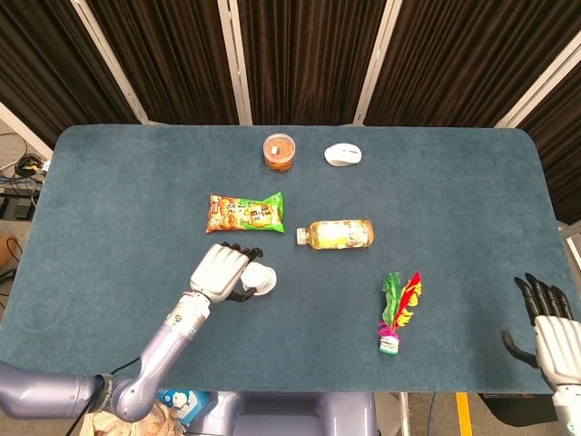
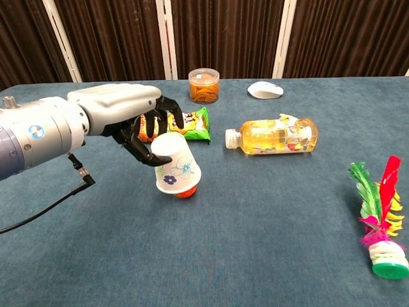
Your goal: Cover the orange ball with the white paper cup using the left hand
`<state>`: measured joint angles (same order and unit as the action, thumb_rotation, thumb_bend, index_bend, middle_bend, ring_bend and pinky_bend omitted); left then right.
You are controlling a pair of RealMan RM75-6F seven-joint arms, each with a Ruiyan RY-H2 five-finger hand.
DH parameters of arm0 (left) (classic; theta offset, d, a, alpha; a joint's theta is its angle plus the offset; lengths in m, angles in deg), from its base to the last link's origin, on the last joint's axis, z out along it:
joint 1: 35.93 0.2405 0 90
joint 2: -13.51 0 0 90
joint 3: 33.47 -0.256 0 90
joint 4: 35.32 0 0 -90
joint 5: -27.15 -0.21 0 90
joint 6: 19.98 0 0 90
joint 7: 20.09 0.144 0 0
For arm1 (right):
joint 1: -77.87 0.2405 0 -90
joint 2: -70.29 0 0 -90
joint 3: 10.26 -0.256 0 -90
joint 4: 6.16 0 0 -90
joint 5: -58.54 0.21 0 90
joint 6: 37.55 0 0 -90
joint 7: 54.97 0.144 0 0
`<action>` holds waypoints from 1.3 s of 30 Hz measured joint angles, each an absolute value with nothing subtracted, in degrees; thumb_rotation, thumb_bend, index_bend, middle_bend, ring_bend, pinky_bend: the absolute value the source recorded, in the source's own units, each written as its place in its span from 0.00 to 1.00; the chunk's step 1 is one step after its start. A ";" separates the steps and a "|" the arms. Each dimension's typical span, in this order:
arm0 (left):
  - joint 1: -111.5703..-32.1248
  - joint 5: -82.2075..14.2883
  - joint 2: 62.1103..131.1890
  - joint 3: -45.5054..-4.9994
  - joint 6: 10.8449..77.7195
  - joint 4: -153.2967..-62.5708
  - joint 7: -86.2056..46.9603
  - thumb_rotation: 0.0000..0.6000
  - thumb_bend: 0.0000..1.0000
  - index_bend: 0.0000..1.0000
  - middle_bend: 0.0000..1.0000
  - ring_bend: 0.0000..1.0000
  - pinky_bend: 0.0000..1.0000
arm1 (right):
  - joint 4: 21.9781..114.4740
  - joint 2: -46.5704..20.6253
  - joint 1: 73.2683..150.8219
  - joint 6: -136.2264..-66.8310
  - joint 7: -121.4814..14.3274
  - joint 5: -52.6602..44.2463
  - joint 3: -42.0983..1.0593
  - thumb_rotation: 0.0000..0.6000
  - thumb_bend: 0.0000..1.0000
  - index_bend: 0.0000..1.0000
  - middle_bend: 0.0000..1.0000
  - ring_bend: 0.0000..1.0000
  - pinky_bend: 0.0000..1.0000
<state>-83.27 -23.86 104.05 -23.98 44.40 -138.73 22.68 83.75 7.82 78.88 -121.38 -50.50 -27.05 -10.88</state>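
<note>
My left hand (image 2: 131, 118) (image 1: 221, 271) grips the upturned white paper cup (image 2: 174, 162) (image 1: 258, 278) by its base, mouth down and slightly tilted. The cup sits over the orange ball (image 2: 185, 192), of which only a thin orange sliver shows under the rim in the chest view; the head view hides the ball entirely. My right hand (image 1: 550, 334) hangs open at the table's front right corner, holding nothing.
A snack bag (image 1: 245, 213) lies just behind the cup, a bottle (image 1: 336, 233) on its side to the right. An orange-filled jar (image 1: 280, 151) and white mouse (image 1: 343, 154) sit at the back. A feathered shuttlecock (image 1: 396, 313) lies front right.
</note>
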 measured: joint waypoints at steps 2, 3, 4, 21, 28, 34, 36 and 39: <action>-83.35 -23.13 104.22 -24.37 44.27 -138.47 22.93 1.00 0.17 0.16 0.27 0.25 0.29 | 83.35 7.87 78.64 -121.67 -49.80 -27.71 -10.63 1.00 0.35 0.00 0.00 0.00 0.03; -83.38 -22.71 104.24 -24.50 44.21 -138.44 23.07 1.00 0.16 0.15 0.24 0.23 0.28 | 83.37 7.89 78.61 -121.68 -49.94 -27.68 -10.60 1.00 0.35 0.00 0.00 0.00 0.03; -83.41 -22.07 104.25 -24.69 44.17 -138.46 23.33 1.00 0.16 0.13 0.22 0.22 0.26 | 83.46 7.95 78.68 -121.60 -50.19 -27.62 -10.69 1.00 0.35 0.00 0.00 0.00 0.03; -77.95 -29.99 96.95 -29.34 48.30 -143.28 16.47 1.00 0.15 0.10 0.16 0.19 0.23 | 85.19 7.97 79.49 -120.32 -52.13 -26.35 -11.56 1.00 0.35 0.00 0.00 0.00 0.03; -70.04 -41.59 88.01 -34.94 55.04 -144.38 6.99 1.00 0.15 0.05 0.10 0.13 0.19 | 85.25 7.76 79.59 -120.36 -53.03 -26.48 -11.62 1.00 0.35 0.00 0.00 0.00 0.03; -62.02 -49.04 79.26 -39.89 61.71 -144.20 -2.66 1.00 0.14 0.00 0.00 0.01 0.07 | 85.43 7.68 79.48 -120.71 -53.70 -26.57 -11.66 1.00 0.35 0.00 0.00 0.00 0.03; -59.59 -51.01 77.29 -41.16 63.95 -143.87 -5.01 1.00 0.14 0.00 0.00 0.00 0.05 | 85.45 7.64 79.46 -120.88 -53.93 -26.81 -11.63 1.00 0.35 0.00 0.00 0.00 0.03; -55.62 -53.96 75.83 -42.78 67.96 -142.52 -8.75 1.00 0.14 0.00 0.00 0.00 0.05 | 85.49 7.59 79.40 -121.31 -54.22 -27.31 -11.56 1.00 0.35 0.00 0.00 0.00 0.03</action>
